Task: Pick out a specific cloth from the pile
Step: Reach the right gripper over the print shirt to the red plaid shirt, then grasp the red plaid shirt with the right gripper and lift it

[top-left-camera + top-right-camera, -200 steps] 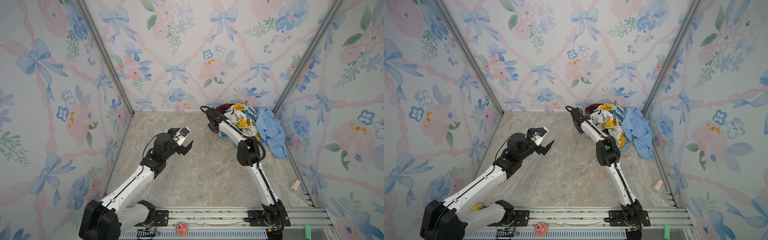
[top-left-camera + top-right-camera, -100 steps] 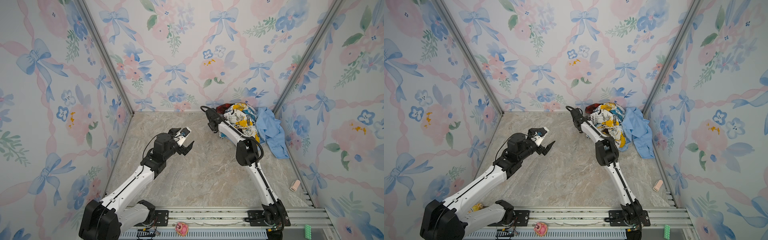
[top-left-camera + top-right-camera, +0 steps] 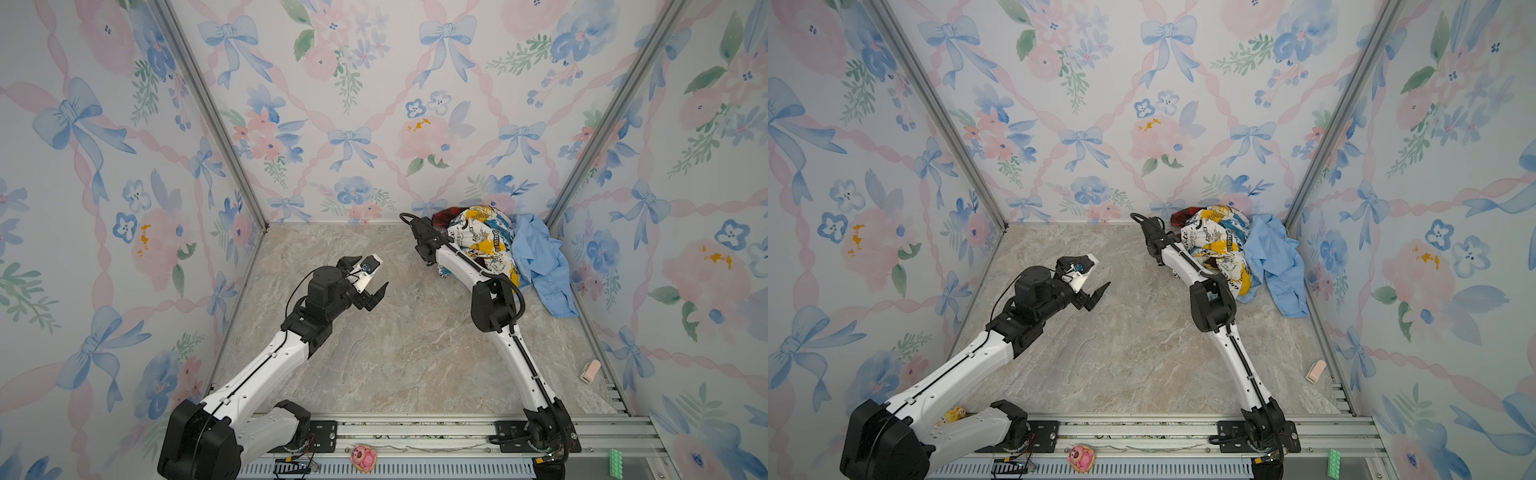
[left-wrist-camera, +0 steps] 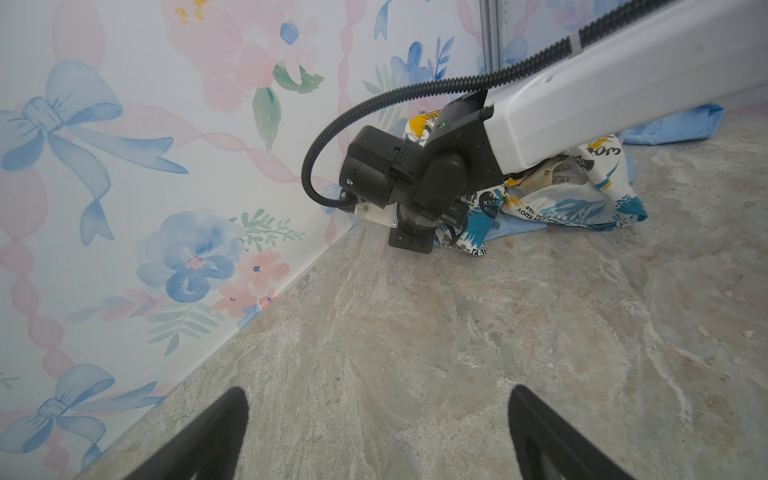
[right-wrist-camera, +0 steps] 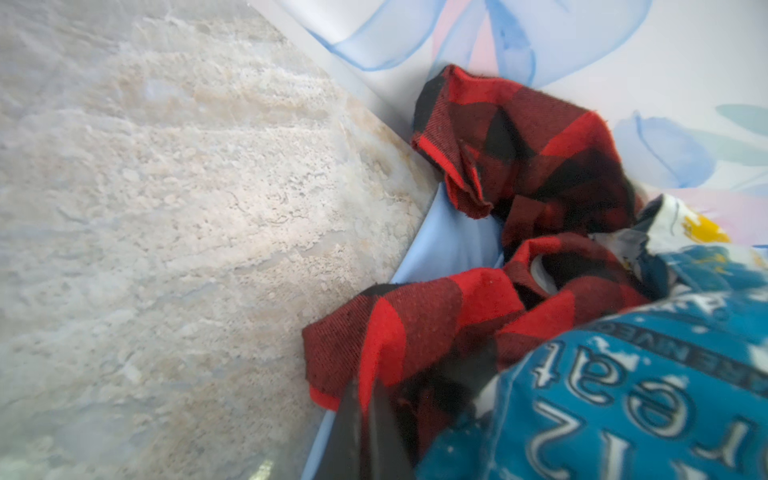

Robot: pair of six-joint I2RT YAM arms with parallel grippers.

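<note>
- the pile (image 3: 490, 249): jammed in the back corner of the worktop (image 3: 395, 340), directly ahead of the right pincer (image 5: 365, 399).
- the cloth (image 5: 519, 158), red-black check: on the pile's wall side. One fold is at the pincer tips, the rest bunched just ahead of them.
- right pincer: jaws closed tight on the near hem of the cloth. Thin bite, looks like a single fold.
- step in hand, my read: grip is made, extraction comes next. Draw back and up, slowly, toward the open worktop behind the pincer. Watch the hem for slip; if it creeps, let go and bite deeper.
- back wall (image 5: 623, 62): just beyond the cloth, so there is no room to push forward.
- blue shirt (image 3: 540, 262): mostly on the far side of the pile from the pincer, but a flap lies under the cloth right below the tips. It may ride along.
- printed cloth (image 5: 623, 395), white/teal/yellow: hard against the pincer's side and lying over much of the cloth. Main obstruction, likely to drag.
- left pincer (image 3: 371, 277): jaws wide apart, holding nothing, over bare worktop well apart from the right one and facing the pile. It could pin the printed cloth if that drags.
- pink block (image 3: 590, 371), pink toy (image 3: 363, 457), green brick (image 3: 616, 462): well behind both pincers, out of the path.
</note>
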